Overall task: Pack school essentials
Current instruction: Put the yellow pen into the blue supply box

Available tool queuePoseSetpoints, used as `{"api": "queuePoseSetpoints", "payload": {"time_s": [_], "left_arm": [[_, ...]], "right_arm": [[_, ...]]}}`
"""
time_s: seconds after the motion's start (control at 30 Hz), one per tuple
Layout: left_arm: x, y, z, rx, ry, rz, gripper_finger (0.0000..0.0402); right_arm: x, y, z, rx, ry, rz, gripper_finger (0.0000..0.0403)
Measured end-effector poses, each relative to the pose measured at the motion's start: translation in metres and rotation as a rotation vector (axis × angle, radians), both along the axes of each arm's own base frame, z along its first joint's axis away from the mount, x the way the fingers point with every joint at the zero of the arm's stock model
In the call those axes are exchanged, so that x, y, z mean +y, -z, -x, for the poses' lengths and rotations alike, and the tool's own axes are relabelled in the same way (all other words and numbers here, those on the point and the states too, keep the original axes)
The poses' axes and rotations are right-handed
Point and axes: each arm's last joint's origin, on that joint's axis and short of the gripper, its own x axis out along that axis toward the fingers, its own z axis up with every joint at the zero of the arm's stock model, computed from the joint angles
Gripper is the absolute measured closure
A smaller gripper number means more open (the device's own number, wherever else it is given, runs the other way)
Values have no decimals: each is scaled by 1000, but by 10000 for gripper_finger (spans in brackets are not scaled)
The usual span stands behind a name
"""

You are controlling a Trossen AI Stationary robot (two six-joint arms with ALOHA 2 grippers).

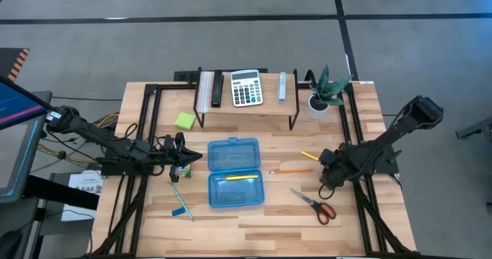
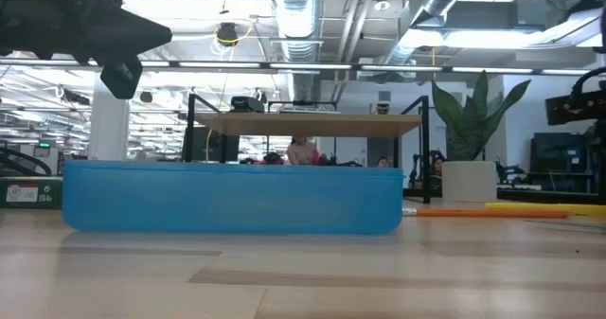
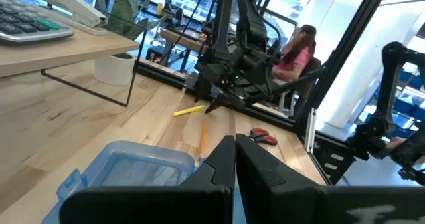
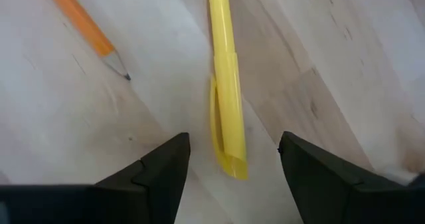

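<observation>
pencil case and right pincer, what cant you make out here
- Blue pencil case: low view shows only its side wall, contents hidden; high view shows one yellow item, too small to identify.
- Right pincer: open over the yellow pen, whose far end is cut off by the frame edge.
- Orange pencil: likewise cut off.

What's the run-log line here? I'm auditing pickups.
right end effector: open, straddling yellow pen | left end effector: shut, beside blue case

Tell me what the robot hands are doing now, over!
Right gripper open, straddling yellow pen. Left gripper shut, idle beside blue case. Nothing blocking.
</observation>
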Motion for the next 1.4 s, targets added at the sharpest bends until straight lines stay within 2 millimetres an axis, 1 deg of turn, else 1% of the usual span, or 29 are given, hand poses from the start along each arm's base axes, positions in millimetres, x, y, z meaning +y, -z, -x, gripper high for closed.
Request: {"api": "queuePoseSetpoints", "payload": {"time_s": [0.17, 0.33, 0.47, 0.63, 0.73, 0.83, 0.9, 1.1, 1.23, 1.4], "left_arm": [[0, 0, 0, -1, 1, 0, 401], [0, 0, 0, -2, 3, 1, 401], [0, 0, 0, -2, 2, 1, 401], [0, 0, 0, -2, 2, 1, 401], [0, 0, 0, -2, 2, 1, 401], [0, 0, 0, -2, 2, 1, 401], [0, 0, 0, -2, 2, 1, 401], [0, 0, 0, -2, 4, 1, 401], [0, 0, 0, -2, 4, 2, 401], [0, 0, 0, -2, 7, 1, 401]], "right_arm": [[-3, 0, -3, -23, 11, -35, 150], [0, 4, -12, -63, -2, -69, 187], [3, 8, -17, -60, -3, -66, 231], [5, 10, -20, -40, -12, -55, 307], [6, 6, -22, -34, -20, -57, 351], [8, 0, -25, -28, -36, -65, 380], [9, -2, -27, -27, -47, -65, 387], [10, -8, -31, -33, -31, -53, 388], [11, -11, -32, -28, -30, -57, 400], [12, -12, -33, -34, -30, -59, 394]]}}
